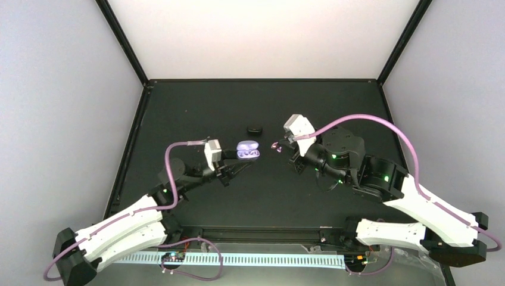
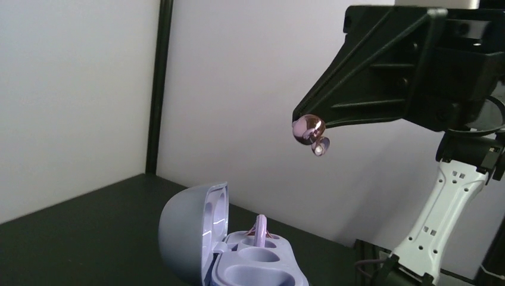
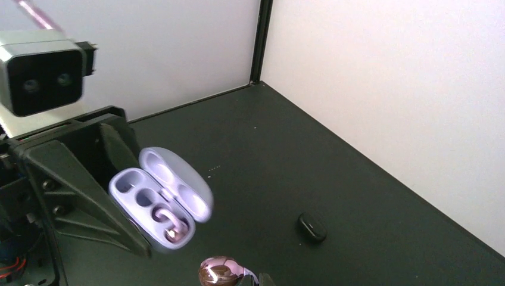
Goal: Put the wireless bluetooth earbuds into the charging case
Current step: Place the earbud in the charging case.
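The lavender charging case (image 1: 248, 149) is open and held off the table by my left gripper (image 1: 240, 161), which is shut on it. In the left wrist view the case (image 2: 189, 238) has its lid upright. One shiny pinkish earbud (image 2: 260, 230) sits in a well, and it also shows in the right wrist view (image 3: 168, 223). My right gripper (image 1: 279, 145) is shut on a second chrome-pink earbud (image 2: 308, 130) and holds it in the air a little right of the case. This earbud shows at the bottom edge of the right wrist view (image 3: 220, 272). The earbuds are pink, not black.
A small black oval piece (image 1: 255, 128) lies on the black table behind the case, and it also shows in the right wrist view (image 3: 312, 227). White walls and black frame posts close in the table at the back and sides.
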`<state>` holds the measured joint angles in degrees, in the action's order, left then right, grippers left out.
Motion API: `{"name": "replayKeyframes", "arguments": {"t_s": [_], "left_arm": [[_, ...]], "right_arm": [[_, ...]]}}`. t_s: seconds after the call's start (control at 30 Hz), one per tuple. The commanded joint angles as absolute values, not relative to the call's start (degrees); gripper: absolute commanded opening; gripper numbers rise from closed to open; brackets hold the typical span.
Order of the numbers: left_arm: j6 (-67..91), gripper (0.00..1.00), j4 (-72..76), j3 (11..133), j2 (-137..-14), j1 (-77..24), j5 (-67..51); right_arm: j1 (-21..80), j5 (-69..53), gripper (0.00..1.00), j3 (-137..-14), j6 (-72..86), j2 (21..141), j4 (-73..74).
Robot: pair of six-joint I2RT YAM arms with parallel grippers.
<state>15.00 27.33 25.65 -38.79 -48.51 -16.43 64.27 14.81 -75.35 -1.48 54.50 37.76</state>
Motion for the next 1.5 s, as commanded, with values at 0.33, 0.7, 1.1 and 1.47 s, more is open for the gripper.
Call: {"name": "replayKeyframes", "arguments": {"t_s": [0.33, 0.7, 1.1, 1.47], "left_arm": [[20.54, 0.02, 28.83, 34.11, -50.1, -49.28, -27.58], [24.3, 0.01, 29.81, 36.75, -55.4, -49.48, -31.73], [29.01, 0.02, 30.62, 37.79, -57.25, -49.51, -33.36], [30.82, 0.02, 30.7, 37.61, -57.91, -49.58, -32.56]], "right_arm": [[64.72, 11.71, 0.01, -72.25, -5.43, 56.55, 30.82], [64.78, 10.98, 0.01, -71.27, -7.59, 56.78, 32.44], [64.75, 10.71, 0.01, -69.7, -8.72, 56.83, 31.86], [65.03, 9.64, 0.01, -69.97, -7.4, 56.71, 31.5]]}}
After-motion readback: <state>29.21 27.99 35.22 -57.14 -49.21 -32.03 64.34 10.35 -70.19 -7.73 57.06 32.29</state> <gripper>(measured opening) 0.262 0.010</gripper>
